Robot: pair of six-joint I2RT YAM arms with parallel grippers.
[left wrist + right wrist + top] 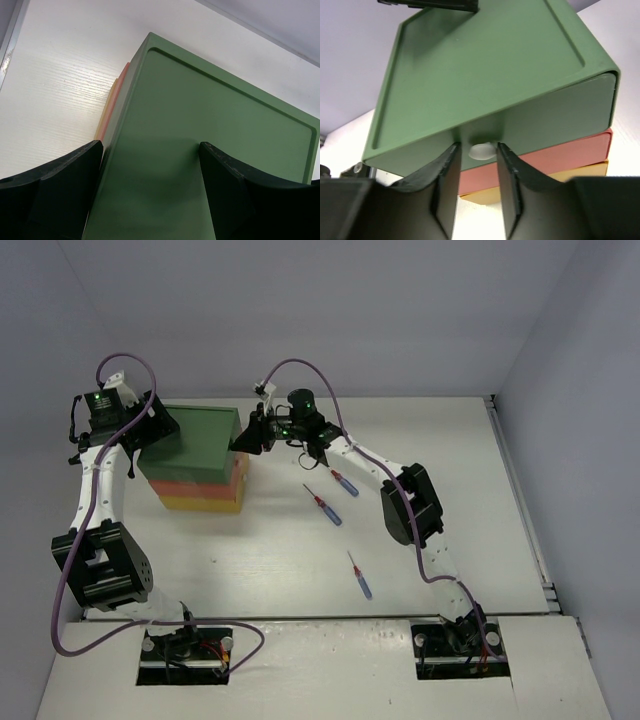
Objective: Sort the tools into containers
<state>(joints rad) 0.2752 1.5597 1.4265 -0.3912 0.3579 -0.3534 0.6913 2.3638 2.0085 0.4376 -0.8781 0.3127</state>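
- Right gripper (pixel 477 147): jaws narrow, flanking the white knob (pixel 481 151) on the green top drawer (pixel 555 112). I cannot tell whether they pinch it.
- Left gripper (pixel 151 147): wide, straddling the cabinet (pixel 200 485) at its left top edge.
- I count three screwdrivers (pixel 326 508) loose on the table (pixel 450 500), right of the cabinet.

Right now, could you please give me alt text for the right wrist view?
The right gripper has its fingers either side of a small white knob on the front of the green top drawer, with an orange-red drawer and a yellow drawer stacked beneath.
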